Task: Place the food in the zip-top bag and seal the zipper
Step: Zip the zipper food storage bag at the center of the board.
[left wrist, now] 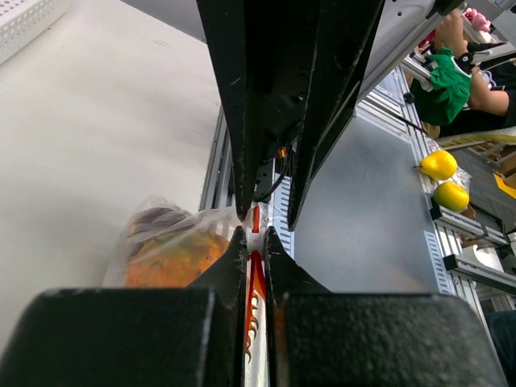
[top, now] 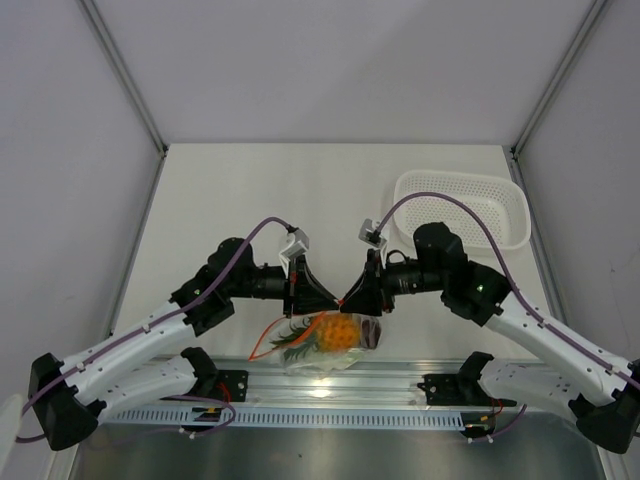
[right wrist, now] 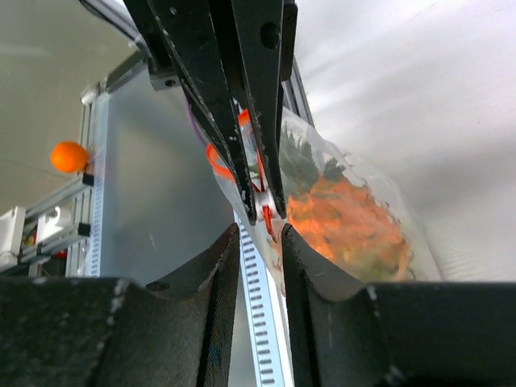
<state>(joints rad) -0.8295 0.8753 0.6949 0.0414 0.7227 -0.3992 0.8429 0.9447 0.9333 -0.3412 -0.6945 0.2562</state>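
Observation:
The clear zip-top bag [top: 300,358] hangs at the table's near edge between my two grippers. The orange pineapple [top: 336,334] with its green crown is inside it. My left gripper [top: 333,299] is shut on the red-orange zipper [left wrist: 255,284] at the bag's mouth. In the left wrist view the dark red-purple fruit [left wrist: 153,219] lies above the pineapple [left wrist: 173,260] in the bag. My right gripper [top: 348,297] faces the left one tip to tip. In the right wrist view its jaws [right wrist: 260,230] stand narrowly apart around the bag's edge. The pineapple [right wrist: 348,222] and the zipper [right wrist: 214,161] show there. The white vegetable piece is hidden.
A white perforated basket [top: 412,186] stands at the back right; its corner shows in the left wrist view [left wrist: 24,20]. An aluminium rail [top: 400,372] runs along the near table edge under the bag. Angled frame posts flank the table.

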